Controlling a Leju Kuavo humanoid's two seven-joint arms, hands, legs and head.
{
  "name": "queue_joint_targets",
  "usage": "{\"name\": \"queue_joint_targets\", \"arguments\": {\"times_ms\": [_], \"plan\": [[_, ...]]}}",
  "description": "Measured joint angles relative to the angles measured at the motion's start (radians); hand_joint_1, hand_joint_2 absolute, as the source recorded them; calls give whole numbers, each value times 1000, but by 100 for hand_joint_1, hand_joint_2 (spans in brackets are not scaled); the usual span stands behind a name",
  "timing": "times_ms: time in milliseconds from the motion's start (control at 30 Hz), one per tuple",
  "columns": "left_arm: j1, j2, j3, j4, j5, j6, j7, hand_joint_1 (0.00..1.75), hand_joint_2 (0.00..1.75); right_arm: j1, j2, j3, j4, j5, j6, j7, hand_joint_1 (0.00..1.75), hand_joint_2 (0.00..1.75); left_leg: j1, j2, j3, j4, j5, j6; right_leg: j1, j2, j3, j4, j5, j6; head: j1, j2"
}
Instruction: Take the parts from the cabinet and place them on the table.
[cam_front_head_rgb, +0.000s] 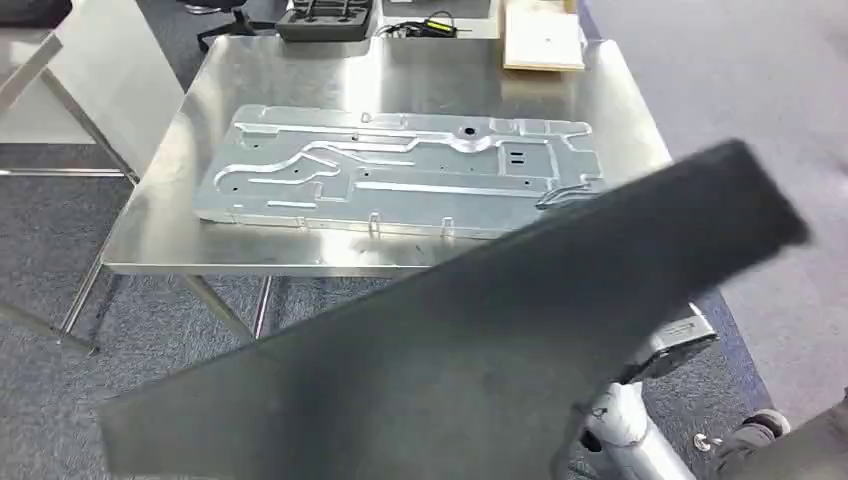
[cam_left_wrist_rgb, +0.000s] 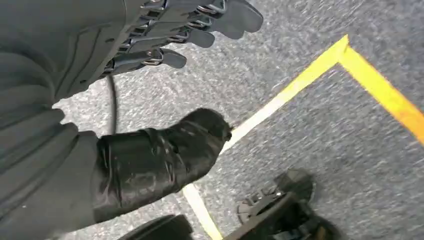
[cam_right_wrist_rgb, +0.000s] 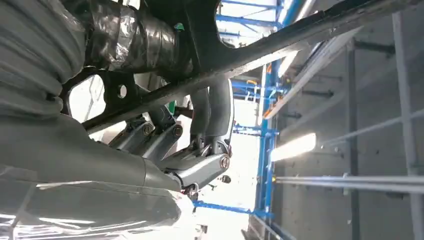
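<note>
A large dark flat panel (cam_front_head_rgb: 480, 340) slants across the foreground of the head view, in front of the steel table (cam_front_head_rgb: 420, 75), and hides the table's near right corner. My right hand (cam_right_wrist_rgb: 200, 130) grips this panel: in the right wrist view its fingers (cam_right_wrist_rgb: 212, 107) curl round the panel's dark edge (cam_right_wrist_rgb: 280, 42). My silver right arm (cam_front_head_rgb: 625, 420) comes up under the panel. A silver stamped metal plate (cam_front_head_rgb: 400, 170) lies flat on the table. My left hand (cam_left_wrist_rgb: 165, 45) hangs over the grey floor, fingers apart and holding nothing.
A black tray (cam_front_head_rgb: 325, 20), cables (cam_front_head_rgb: 420, 28) and a pale wooden board (cam_front_head_rgb: 542, 40) lie at the table's far edge. A white table (cam_front_head_rgb: 60, 80) stands to the left. Yellow floor tape (cam_left_wrist_rgb: 300, 85) and a dark castor (cam_left_wrist_rgb: 280, 205) lie below my left hand.
</note>
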Motion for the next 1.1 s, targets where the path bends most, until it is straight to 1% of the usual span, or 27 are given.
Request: {"name": "queue_joint_targets", "arguments": {"times_ms": [67,100,133,200,233,267,300,333,367,400,433,467,533,567,600,633,667,733,767,800,867,900,933,967,1033,1067,1100], "plan": [[2,0,0,0,-1,0,0,0,175,9,-8,-8,-2,8,-2,8,175,175,-1,0,2,1,-5,4,0,0,-83,144,-45,5,4,0],[4,0,0,0,-1,0,0,0,175,13,-11,-13,-5,9,-2,11,175,175,-1,0,4,3,-8,4,-1,0,-100,160,-32,7,4,0],[6,1,0,0,0,0,0,0,175,13,-15,-15,-6,12,-2,16,175,175,-1,-1,7,4,-12,3,-3,-1,-92,127,5,9,6,0],[7,1,0,0,0,1,-1,0,175,13,-26,-23,-11,22,2,26,175,175,0,-3,14,14,-23,-2,-10,-2,-21,-39,110,11,6,0],[7,1,0,0,0,2,-3,0,175,13,-31,-26,-13,25,4,30,175,175,0,-4,14,20,-29,-6,-12,-2,3,-100,133,11,7,0],[6,2,0,0,0,2,-3,0,175,13,-35,-30,-13,28,8,36,175,175,-8,-6,8,32,-36,-14,-5,-2,15,-123,116,9,12,0],[6,2,0,0,0,2,-4,0,175,14,-39,-34,-16,29,9,40,175,175,-7,-8,4,29,-34,-16,-9,1,15,-120,116,0,10,0],[7,3,0,0,-1,3,-4,0,175,15,-43,-37,-16,29,10,45,175,175,-6,-7,4,30,-32,-20,-7,2,13,-123,117,-2,9,0],[9,3,0,0,-1,2,-5,0,175,17,-52,-42,-16,29,12,51,175,175,-6,-7,6,26,-30,-23,-4,4,13,-122,117,-8,10,0],[9,5,0,0,-1,3,-6,0,175,17,-59,-45,-16,30,17,55,175,175,-6,-8,5,30,-32,-26,-9,3,14,-128,121,-13,10,0],[9,7,0,0,-1,3,-6,0,175,17,-63,-51,-16,33,20,60,175,175,-3,-3,-1,43,-46,-33,-12,2,19,-132,122,-20,10,0],[8,7,0,0,-2,3,-8,0,175,17,-66,-56,-17,36,25,64,175,175,-3,-1,-18,84,-73,-40,-12,1,21,-132,121,-23,5,0],[8,8,0,0,-6,3,-8,0,175,17,-72,-63,-18,40,27,69,175,175,0,-1,-90,235,-142,-48,-11,0,21,-132,120,-28,6,0],[9,8,0,0,-9,3,-8,0,175,18,-77,-64,-18,40,27,72,175,175,0,0,-124,300,-160,-49,-10,0,21,-131,119,-29,5,0],[10,8,0,0,-10,3,-8,0,175,20,-83,-67,-18,42,30,73,175,175,0,0,-140,325,-156,-49,-9,0,22,-131,119,-29,5,0],[10,8,0,0,-10,3,-8,0,175,22,-85,-71,-18,42,34,74,175,175,0,-1,-130,300,-128,-46,-8,1,23,-131,118,-30,6,0],[9,8,0,0,-12,3,-8,0,175,22,-90,-76,-18,42,37,75,175,175,0,-1,-101,235,-87,-40,-7,2,24,-131,118,-30,5,0],[7,11,0,0,-13,5,-8,0,175,22,-94,-89,-19,42,43,80,175,175,-5,-1,-21,71,-11,-21,-5,3,29,-132,115,-29,6,0],[4,12,0,0,-13,5,-8,0,175,22,-95,-93,-19,42,45,80,175,175,-11,-1,-3,39,-27,-14,-2,3,27,-132,114,-26,7,0],[2,13,0,0,-13,6,-8,0,175,22,-100,-98,-20,42,45,82,175,175,-14,-1,3,21,-28,-14,-2,3,24,-132,115,-21,6,0],[4,13,0,0,-13,6,-8,0,175,25,-104,-105,-21,42,46,82,175,175,-15,-3,1,23,-28,-12,-5,3,27,-141,119,-12,6,0],[4,12,0,0,-13,7,-8,0,175,25,-108,-107,-21,42,47,83,175,175,-11,-2,7,9,-23,-6,-1,3,31,-144,119,-4,6,0],[4,13,0,0,-13,7,-8,0,175,27,-111,-112,-22,43,47,83,175,175,-2,0,19,-7,-14,-2,-4,0,28,-139,111,0,9,0],[3,13,0,0,-13,8,-8,0,175,26,-112,-115,-22,43,47,83,175,175,-4,0,22,-11,-14,3,0,-1,19,-113,89,1,10,0],[1,14,0,0,-13,8,-8,0,175,27,-117,-122,-23,44,47,83,175,175,-4,0,23,-11,-14,8,-2,-1,-47,29,16,2,15,0],[2,14,0,0,-16,8,-8,0,175,31,-117,-124,-23,44,49,84,175,175,-4,0,23,-11,-15,9,-3,-1,-90,114,-14,5,15,0],[4,14,0,0,-18,8,-8,0,175,35,-117,-124,-23,45,51,84,175,175,-4,0,23,-10,-17,9,-3,-1,-117,157,-18,7,15,0]]}}
